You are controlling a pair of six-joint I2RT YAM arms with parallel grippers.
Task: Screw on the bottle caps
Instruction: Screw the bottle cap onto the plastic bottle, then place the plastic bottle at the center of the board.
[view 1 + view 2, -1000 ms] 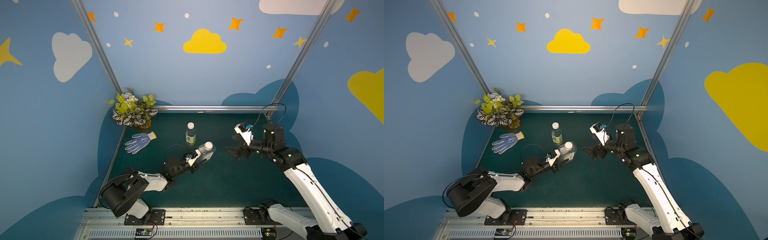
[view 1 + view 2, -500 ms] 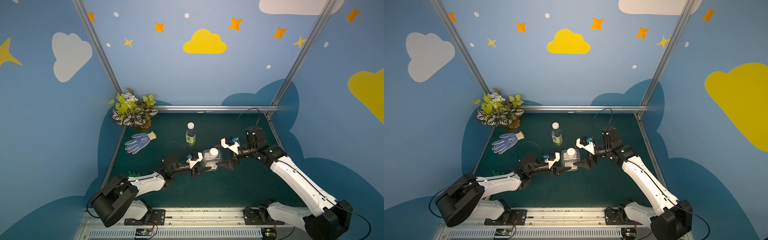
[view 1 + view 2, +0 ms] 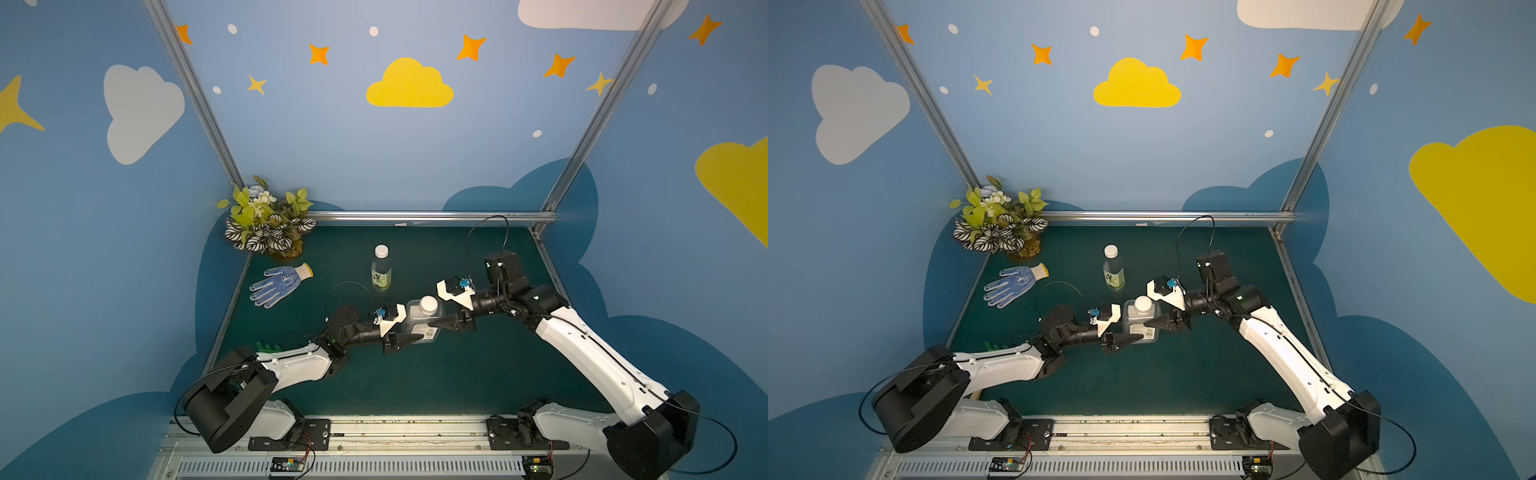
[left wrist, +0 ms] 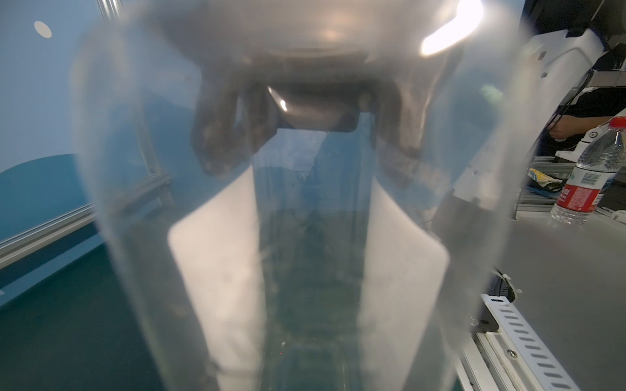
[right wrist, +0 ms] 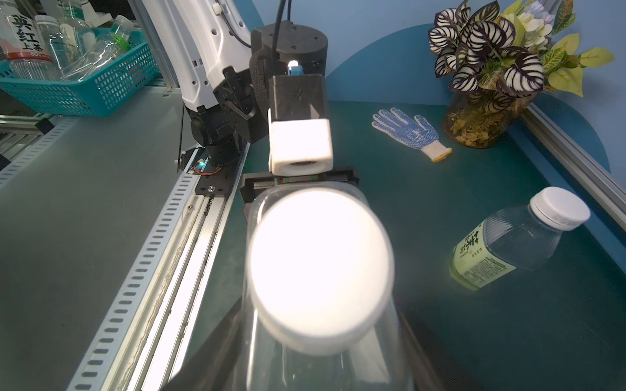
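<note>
Left tool [image 3: 410, 325] pinching squat bottle [image 3: 417, 320], right tool [image 3: 435, 306] flanking its cap [image 3: 428, 303] — grip unclear

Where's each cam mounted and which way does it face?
Both top views: high over the front rail, looking down and back at the dark green mat; both arms show.
Left wrist: on the left arm, looking through the squat clear plastic bottle it holds; right arm's white shell shows.
Right wrist: on the right arm, looking over that bottle's white round screw cap at the left arm; own fingers flank it.
Shared: all see the squat bottle.
</note>
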